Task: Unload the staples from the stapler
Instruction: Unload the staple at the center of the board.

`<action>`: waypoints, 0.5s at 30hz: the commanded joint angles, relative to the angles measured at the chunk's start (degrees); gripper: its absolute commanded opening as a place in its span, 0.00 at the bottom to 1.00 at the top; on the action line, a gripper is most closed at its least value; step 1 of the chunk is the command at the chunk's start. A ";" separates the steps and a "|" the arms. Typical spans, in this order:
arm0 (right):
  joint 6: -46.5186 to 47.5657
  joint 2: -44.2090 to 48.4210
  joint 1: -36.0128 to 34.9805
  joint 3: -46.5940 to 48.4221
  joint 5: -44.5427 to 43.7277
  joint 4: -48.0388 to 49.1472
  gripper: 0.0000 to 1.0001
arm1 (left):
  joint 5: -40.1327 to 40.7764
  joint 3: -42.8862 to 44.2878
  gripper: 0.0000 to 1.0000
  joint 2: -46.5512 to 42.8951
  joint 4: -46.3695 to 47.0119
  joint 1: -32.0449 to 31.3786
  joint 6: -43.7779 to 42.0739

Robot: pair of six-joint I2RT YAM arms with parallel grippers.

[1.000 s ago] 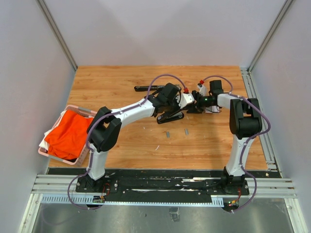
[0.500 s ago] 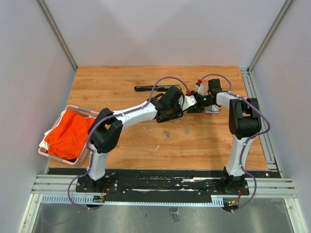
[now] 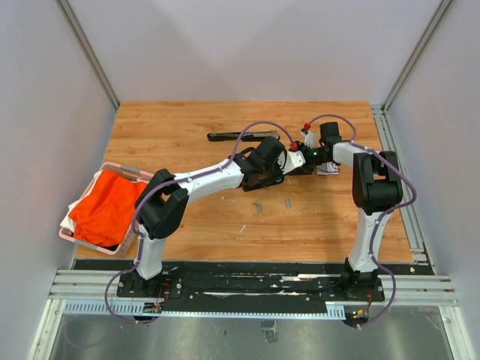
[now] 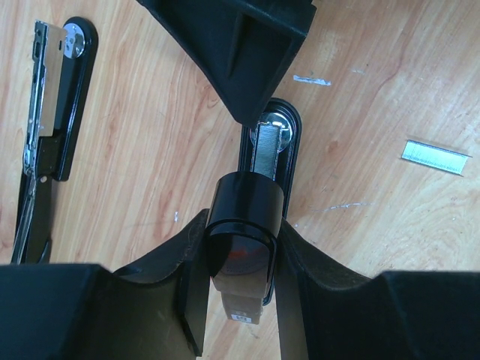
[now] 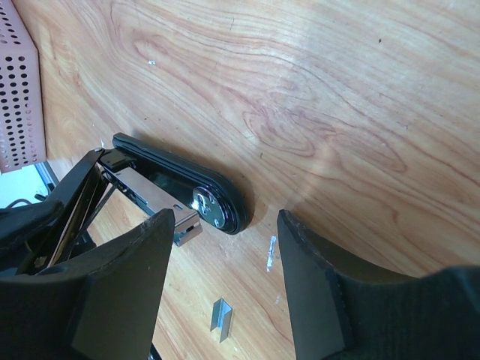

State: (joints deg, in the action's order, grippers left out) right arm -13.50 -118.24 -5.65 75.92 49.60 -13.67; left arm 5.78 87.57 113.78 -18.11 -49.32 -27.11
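A black stapler (image 3: 262,177) lies near the table's middle, and my left gripper (image 3: 279,160) is shut on its rear top part (image 4: 240,240). Its base (image 4: 270,142) rests on the wood, with the round metal anvil at the front end (image 5: 208,204) and the silver magazine (image 5: 150,196) lifted off it. My right gripper (image 3: 301,160) stands open at that front end, with nothing between its fingers (image 5: 225,225). Short silvery staples lie loose on the wood: two strips in front of the stapler.
A second black stapler (image 3: 240,136) (image 4: 56,97) lies opened out flat behind the first. A small white-and-red box (image 3: 328,169) sits under the right wrist. A pink basket (image 3: 127,175) with orange cloth stands at the table's left edge.
My left gripper, with the stapler in it, has stayed almost where it was. The right gripper has barely moved.
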 commanded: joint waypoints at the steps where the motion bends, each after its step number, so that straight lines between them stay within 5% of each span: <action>1: 1.20 -0.43 -0.87 0.98 0.68 -0.91 0.59 | 0.81 1.57 0.00 -2.41 2.78 -0.34 -0.15; 15: 1.42 -0.45 -1.91 1.17 2.08 -0.81 0.56 | -0.25 1.78 0.00 -1.02 4.32 -0.16 0.12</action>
State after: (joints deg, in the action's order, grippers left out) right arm -13.19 -118.30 -6.79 76.03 49.91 -13.63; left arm 5.48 87.57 113.78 -18.02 -49.32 -26.94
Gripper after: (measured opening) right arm 0.575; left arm 0.377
